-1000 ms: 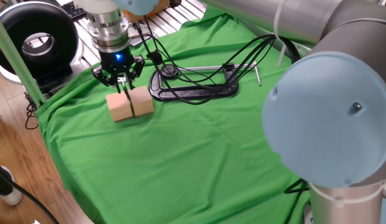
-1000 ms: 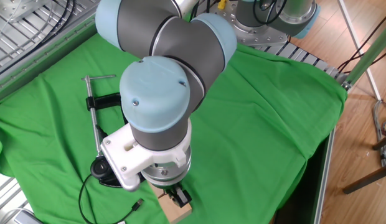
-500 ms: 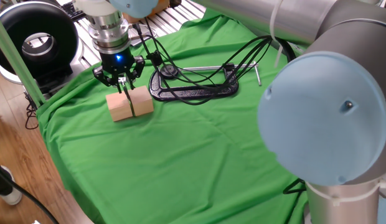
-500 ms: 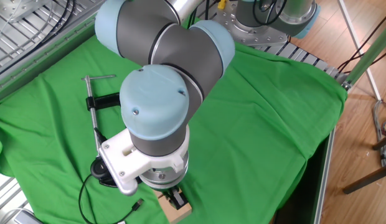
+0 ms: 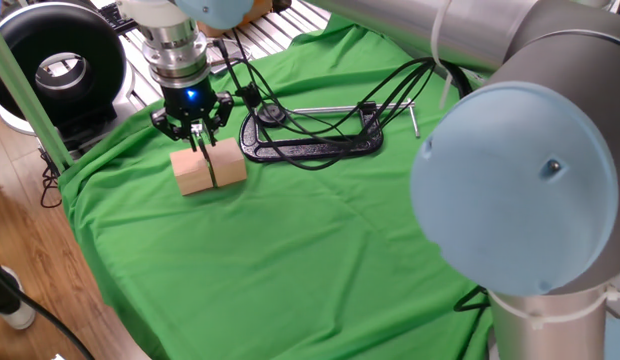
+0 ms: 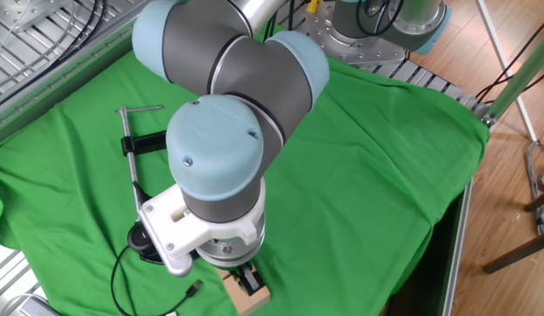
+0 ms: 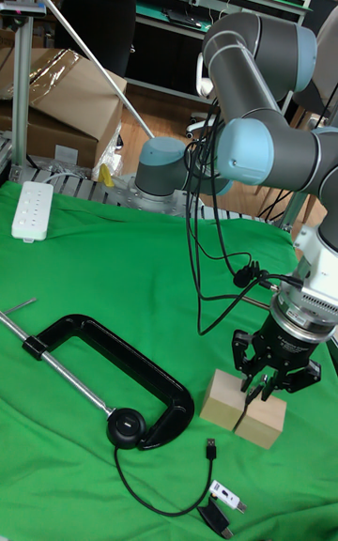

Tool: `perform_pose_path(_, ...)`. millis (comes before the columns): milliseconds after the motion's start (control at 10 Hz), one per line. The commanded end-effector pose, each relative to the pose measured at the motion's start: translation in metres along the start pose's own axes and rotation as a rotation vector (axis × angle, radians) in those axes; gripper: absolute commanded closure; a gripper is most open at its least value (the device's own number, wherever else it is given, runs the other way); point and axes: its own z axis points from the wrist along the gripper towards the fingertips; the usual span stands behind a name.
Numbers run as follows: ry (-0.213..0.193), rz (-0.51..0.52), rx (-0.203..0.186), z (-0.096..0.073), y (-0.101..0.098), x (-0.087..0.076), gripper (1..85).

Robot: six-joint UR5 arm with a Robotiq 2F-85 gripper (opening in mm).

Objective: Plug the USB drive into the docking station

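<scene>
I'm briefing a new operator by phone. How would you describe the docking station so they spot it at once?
Find the big black C-clamp lying on the green cloth. At its jaw end sits the docking station, a small round black puck. Unlike the two wooden blocks beside it, it is flat, dark and trails a thin black cable.

a robotics lab: behind the hand (image 7: 264,389), a green-draped surface (image 7: 113,297) on aluminium framing, cardboard boxes (image 7: 56,95), and dark equipment shelves (image 7: 169,10).

Light: bright, even, from above | Shadows: soft, small | Glare: shiny spots on the arm (image 6: 221,145) | Blur: the near arm looks fuzzy | Cloth (image 5: 290,240): sharp
</scene>
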Motion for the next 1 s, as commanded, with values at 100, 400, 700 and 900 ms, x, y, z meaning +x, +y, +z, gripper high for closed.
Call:
perform_pose_path(100,0.008,0.006,-0.008,0.0035,0.0015,-0.0005,51.7)
perform_pose_path(400,0.016,0.008,-0.006,0.0044,0.0014,0.0011,52.0)
perform_pose_path(700,0.026,0.013,0.001,0.0057,0.0008,0.0038,52.7)
perform_pose_path(900,0.030,0.013,0.009,0.0067,-0.0011,0.0044,54.0)
